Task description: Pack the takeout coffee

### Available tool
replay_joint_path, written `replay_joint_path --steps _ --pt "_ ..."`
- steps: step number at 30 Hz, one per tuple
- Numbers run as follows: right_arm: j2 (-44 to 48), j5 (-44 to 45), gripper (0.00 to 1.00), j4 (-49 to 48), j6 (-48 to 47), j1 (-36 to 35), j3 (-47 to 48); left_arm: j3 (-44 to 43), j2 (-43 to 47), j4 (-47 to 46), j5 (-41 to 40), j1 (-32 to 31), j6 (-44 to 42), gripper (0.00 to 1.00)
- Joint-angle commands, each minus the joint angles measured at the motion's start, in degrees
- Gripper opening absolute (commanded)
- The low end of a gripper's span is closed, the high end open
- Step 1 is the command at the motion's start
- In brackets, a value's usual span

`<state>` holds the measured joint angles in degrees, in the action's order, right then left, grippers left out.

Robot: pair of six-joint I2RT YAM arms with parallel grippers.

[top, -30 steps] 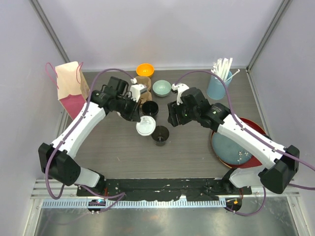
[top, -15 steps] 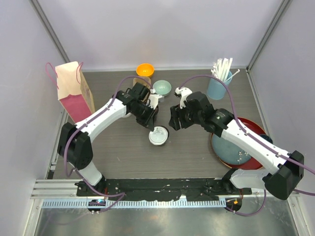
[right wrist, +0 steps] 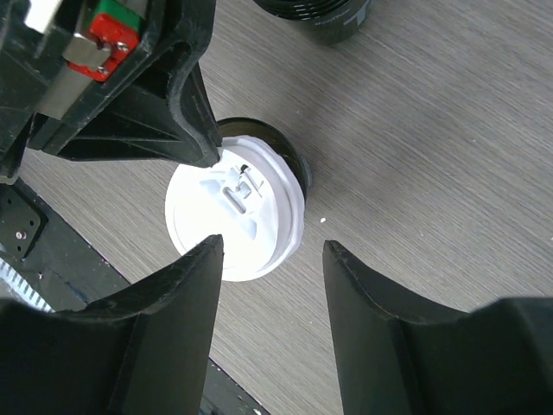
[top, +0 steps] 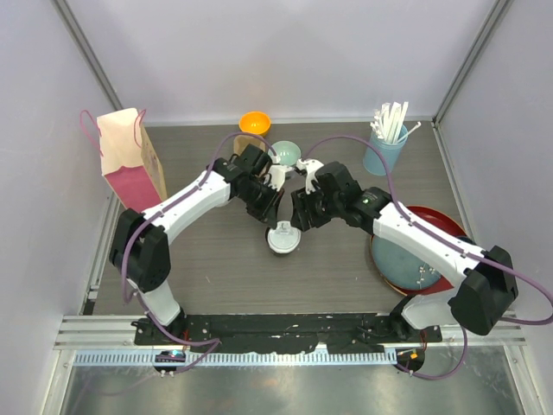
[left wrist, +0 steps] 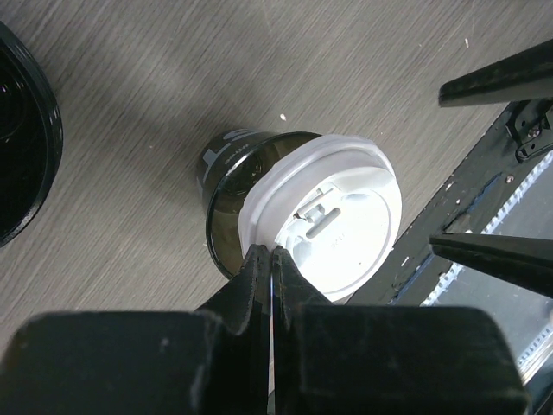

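A small black paper cup [left wrist: 226, 177] stands on the wooden table. A round white lid [left wrist: 341, 220] lies tilted on its rim. My left gripper [left wrist: 272, 251] is shut on the near edge of that lid. The lid also shows in the top view [top: 282, 239], with the left gripper [top: 275, 218] just behind it. My right gripper [right wrist: 275, 245] is open and empty, hovering above and beside the lid [right wrist: 233, 216] and cup [right wrist: 292, 157]; in the top view the right gripper [top: 300, 218] is to the cup's right. A second black cup [right wrist: 315, 17] stands open without a lid behind.
A pink paper bag [top: 125, 160] stands at the far left. An orange bowl [top: 254, 123] and a pale green bowl [top: 285, 154] sit at the back. A light-blue tumbler of straws [top: 384, 149] is back right. A red tray [top: 445, 226] holds a blue plate at right.
My left gripper has carried the white lid rightward and set it onto the open black cup. My right gripper has moved slightly left, closer to the cup.
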<state>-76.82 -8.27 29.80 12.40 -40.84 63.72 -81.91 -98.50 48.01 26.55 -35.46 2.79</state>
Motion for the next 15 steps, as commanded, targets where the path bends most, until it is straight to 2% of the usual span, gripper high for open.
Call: replay_joint_path --steps 1,15 --pt "-1.1 -3.2 0.55 -3.8 -0.1 0.2 -0.4 -2.3 0.5 -0.4 -0.8 0.0 -0.9 0.0" --pt "-4.7 -2.3 0.5 -7.6 -1.9 0.1 -2.2 -1.5 1.2 -0.5 -1.3 1.6 -0.9 0.0"
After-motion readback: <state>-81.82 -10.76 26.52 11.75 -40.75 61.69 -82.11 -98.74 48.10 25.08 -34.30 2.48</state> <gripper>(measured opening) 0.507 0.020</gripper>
